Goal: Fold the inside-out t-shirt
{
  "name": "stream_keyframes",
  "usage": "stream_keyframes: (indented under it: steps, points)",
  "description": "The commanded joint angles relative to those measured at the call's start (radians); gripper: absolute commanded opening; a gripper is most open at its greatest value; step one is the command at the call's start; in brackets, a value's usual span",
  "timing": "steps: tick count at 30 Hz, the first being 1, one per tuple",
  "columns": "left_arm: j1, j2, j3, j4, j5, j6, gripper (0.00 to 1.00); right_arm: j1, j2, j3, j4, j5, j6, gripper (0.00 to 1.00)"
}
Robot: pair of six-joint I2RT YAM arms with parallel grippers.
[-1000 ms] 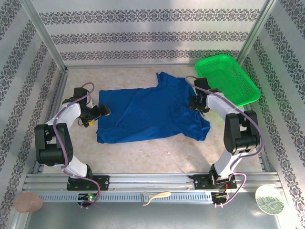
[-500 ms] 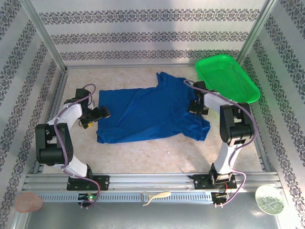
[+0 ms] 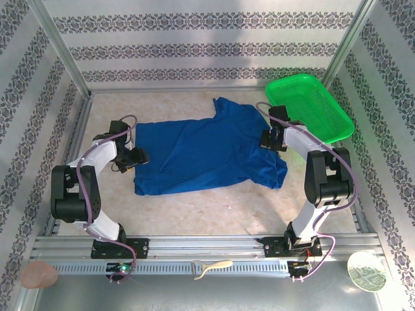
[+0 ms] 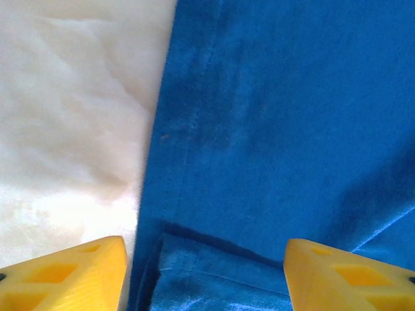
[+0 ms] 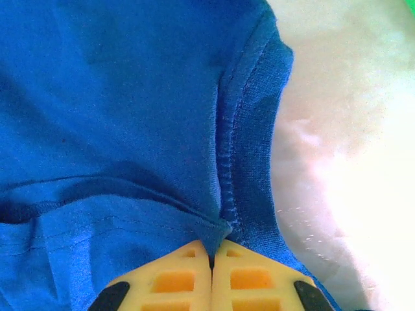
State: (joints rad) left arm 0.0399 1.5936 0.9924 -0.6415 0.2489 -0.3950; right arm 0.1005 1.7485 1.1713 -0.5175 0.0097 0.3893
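One t-shirt (image 3: pixel 207 152) lies spread flat on the table (image 3: pixel 214 207), plain blue with stitched seams showing. The left gripper (image 4: pixel 204 259) sits with fingers apart over its hem edge. The right gripper (image 5: pixel 212 256) is clamped together on a fold beside a ribbed seam.

Top camera: high on near side, tilted down toward far side, whole table (image 3: pixel 214 207) in frame. Wrist cameras: very close, facing down on shirt (image 3: pixel 207 152), at its left and right edges. All share shirt.
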Motion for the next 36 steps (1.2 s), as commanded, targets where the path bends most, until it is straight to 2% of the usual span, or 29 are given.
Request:
stream_keyframes:
  steps: [1, 5, 9, 13, 15, 17, 22, 23, 31, 36]
  points:
    - [-0.031, 0.019, -0.013, -0.035, -0.042, 0.018, 0.62, -0.006, 0.006, -0.014, 0.01, -0.005, 0.007, 0.0]
    - [-0.05, 0.025, -0.028, -0.029, -0.064, 0.013, 0.63, -0.006, 0.003, -0.014, 0.011, -0.008, 0.007, 0.0]
    - [-0.057, 0.03, -0.047, -0.015, -0.08, 0.003, 0.68, -0.005, 0.002, -0.016, 0.013, -0.011, 0.011, 0.0]
    - [-0.059, 0.049, -0.05, -0.001, -0.085, 0.003, 0.68, -0.005, -0.002, -0.018, 0.011, -0.01, 0.012, 0.0]
    - [-0.061, 0.059, -0.05, 0.008, -0.083, 0.005, 0.62, -0.006, -0.007, -0.021, 0.01, -0.01, 0.012, 0.0]
    - [-0.061, 0.067, -0.05, 0.015, -0.082, 0.006, 0.5, -0.006, -0.012, -0.021, 0.008, -0.01, 0.012, 0.0]
    - [-0.062, 0.066, -0.042, 0.021, -0.08, 0.012, 0.06, -0.008, -0.045, -0.026, -0.006, -0.009, 0.012, 0.0]
    - [-0.063, 0.054, -0.041, 0.015, -0.084, 0.013, 0.0, -0.01, -0.057, -0.028, -0.009, -0.008, 0.014, 0.0]
    - [-0.063, -0.138, -0.024, 0.004, -0.11, -0.025, 0.0, -0.053, -0.196, -0.054, -0.002, -0.025, 0.046, 0.0]
    - [-0.061, -0.176, -0.029, 0.032, -0.142, -0.031, 0.0, -0.074, -0.205, -0.049, 0.005, -0.028, 0.056, 0.0]
